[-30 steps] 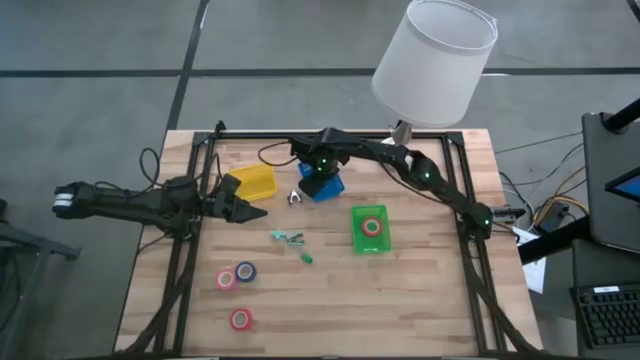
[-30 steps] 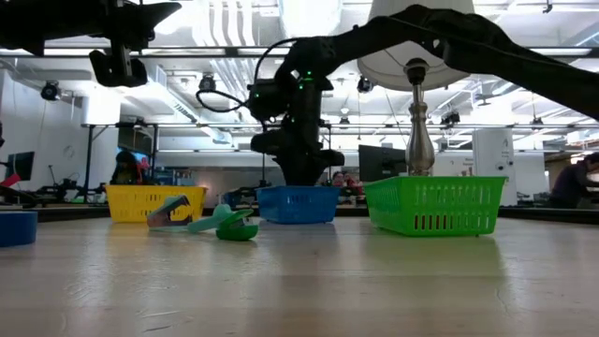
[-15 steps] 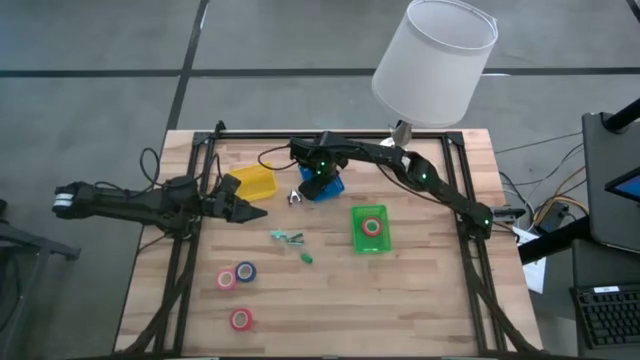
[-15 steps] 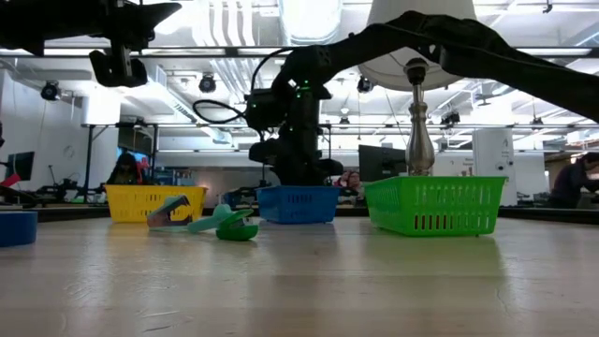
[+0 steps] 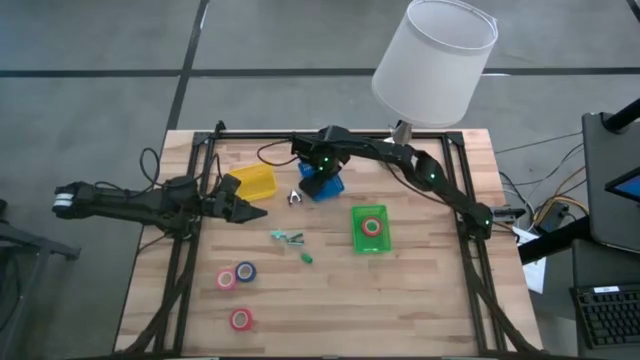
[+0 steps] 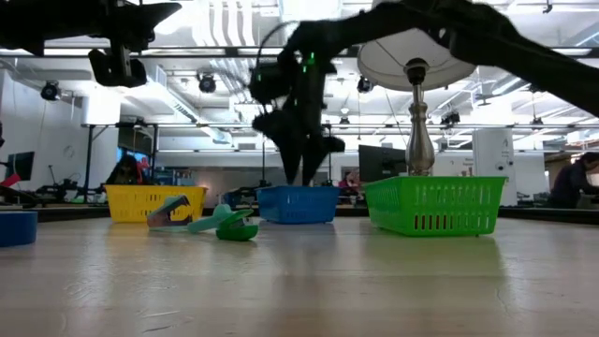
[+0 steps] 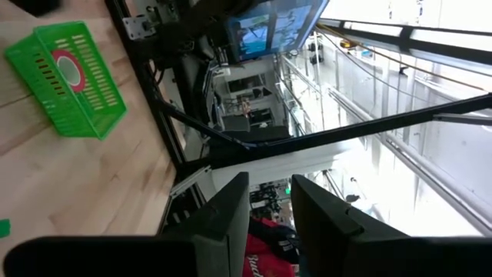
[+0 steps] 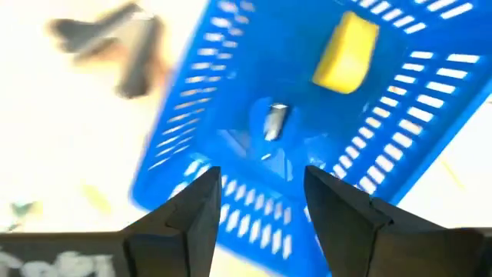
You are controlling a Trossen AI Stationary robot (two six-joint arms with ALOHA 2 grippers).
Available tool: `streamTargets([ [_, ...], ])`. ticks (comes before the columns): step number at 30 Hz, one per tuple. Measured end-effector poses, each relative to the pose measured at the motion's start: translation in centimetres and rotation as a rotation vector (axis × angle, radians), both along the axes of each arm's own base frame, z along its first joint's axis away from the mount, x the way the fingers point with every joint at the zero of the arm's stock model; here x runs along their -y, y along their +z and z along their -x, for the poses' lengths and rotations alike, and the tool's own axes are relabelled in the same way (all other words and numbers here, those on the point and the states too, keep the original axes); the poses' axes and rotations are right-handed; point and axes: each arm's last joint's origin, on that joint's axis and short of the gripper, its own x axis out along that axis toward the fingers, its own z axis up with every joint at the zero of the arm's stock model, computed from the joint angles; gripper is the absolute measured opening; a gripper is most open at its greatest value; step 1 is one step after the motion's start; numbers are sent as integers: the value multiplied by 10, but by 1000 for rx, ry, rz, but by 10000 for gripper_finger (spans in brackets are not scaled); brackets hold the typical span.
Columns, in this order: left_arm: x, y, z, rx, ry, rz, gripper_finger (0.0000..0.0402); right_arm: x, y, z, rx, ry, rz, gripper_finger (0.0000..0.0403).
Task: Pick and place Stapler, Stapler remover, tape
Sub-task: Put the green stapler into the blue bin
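Observation:
My right gripper (image 5: 322, 172) hangs open above the blue tray (image 5: 329, 187), fingers pointing down (image 6: 304, 173). In the right wrist view (image 8: 257, 185) the tray (image 8: 192, 100) holds the blue stapler (image 8: 273, 127), which has a metal piece and a yellow part. The stapler remover (image 5: 297, 197) lies on the table beside the tray (image 8: 123, 46). One red tape roll (image 5: 372, 226) lies in the green tray (image 5: 371, 245). A pink roll (image 5: 227, 278), a blue roll (image 5: 245, 271) and a red roll (image 5: 240, 319) lie flat on the table. My left gripper (image 5: 258, 211) waits by the yellow tray (image 5: 253, 182), fingers slightly apart (image 7: 270, 185).
Two small green pieces (image 5: 288, 237) (image 5: 307, 257) lie in the table's middle. A lamp with a white shade (image 5: 435, 60) stands at the far edge, its stem (image 6: 418, 131) behind the green tray (image 6: 435, 206). Bare wood lies toward the near edge and right side.
My right gripper has risen from inside the blue tray and its fingers now hang above the rim. The stapler has stayed in the tray.

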Motion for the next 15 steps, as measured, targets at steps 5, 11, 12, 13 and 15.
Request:
streamTargets([
  [5, 0, 0, 0, 3, 0, 0, 101, -35, 35, -3, 102, 39, 2, 169],
  [11, 0, 1, 0, 8, 0, 0, 101, -96, 47, -14, 171, 125, -10, 164],
  [12, 0, 1, 0, 8, 0, 0, 101, -106, 47, -16, 173, 128, -18, 164],
  [13, 0, 1, 0, 8, 0, -1, 101, -116, 47, -17, 180, 139, -21, 165],
  [15, 0, 1, 0, 8, 0, -1, 101, -137, 48, -20, 201, 179, -19, 167],
])
